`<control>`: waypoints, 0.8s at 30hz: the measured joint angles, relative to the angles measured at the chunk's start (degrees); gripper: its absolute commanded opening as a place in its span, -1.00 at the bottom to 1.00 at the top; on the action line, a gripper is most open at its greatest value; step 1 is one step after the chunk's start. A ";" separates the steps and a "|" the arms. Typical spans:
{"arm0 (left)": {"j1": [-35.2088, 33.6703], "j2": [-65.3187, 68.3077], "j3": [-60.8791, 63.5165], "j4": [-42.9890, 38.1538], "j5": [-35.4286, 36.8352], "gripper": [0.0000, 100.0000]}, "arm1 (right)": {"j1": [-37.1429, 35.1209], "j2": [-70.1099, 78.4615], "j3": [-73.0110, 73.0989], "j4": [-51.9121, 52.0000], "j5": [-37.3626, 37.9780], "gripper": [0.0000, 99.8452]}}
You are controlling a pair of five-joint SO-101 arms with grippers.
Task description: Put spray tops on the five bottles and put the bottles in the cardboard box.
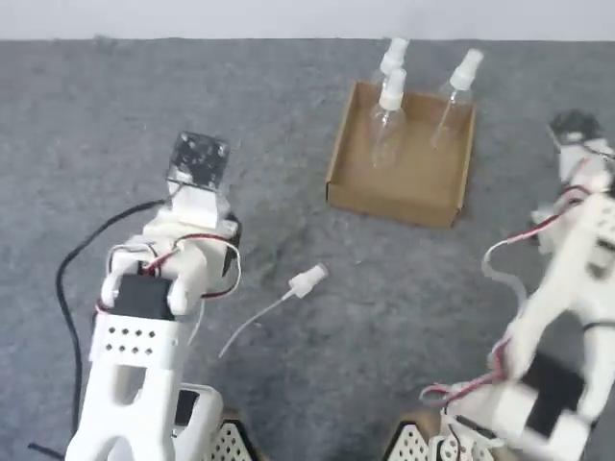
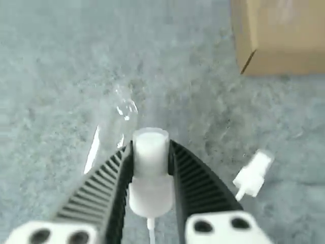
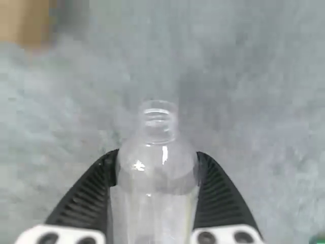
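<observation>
- Carpet, grey and felt-like, covers the table as far as a pale wall strip along the far edge.
- Cardboard box sits on the far side between the two arms, open upward. Three capped bottles are inside, spray heads toward its far wall.
- Left gripper is clamped tight on a white spray top, whose tube points back toward the wrist.
- Right gripper is closed around the shoulder of a clear bottle with a bare threaded neck.
- A loose spray top with a long tube lies between the arms, nearer than the box and apart from it.
- The widest stretch of bare carpet lies left of the box.
</observation>
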 measured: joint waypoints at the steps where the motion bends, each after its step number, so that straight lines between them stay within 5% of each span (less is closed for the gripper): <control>1: -0.09 0.00 -1.76 0.97 0.44 -0.93 | -2.55 -3.87 2.20 0.00 -1.49 -0.99; 9: 0.18 0.00 -18.55 9.67 2.73 -0.93 | -30.68 -28.84 19.69 -3.34 -15.03 -0.99; 16: 0.18 -4.66 -27.87 11.69 7.82 -0.93 | -57.76 -32.00 22.51 -10.20 -25.32 -0.99; 24: 0.00 -15.12 -29.10 3.16 12.84 -0.93 | -67.87 -24.62 22.51 -16.26 -29.71 -0.99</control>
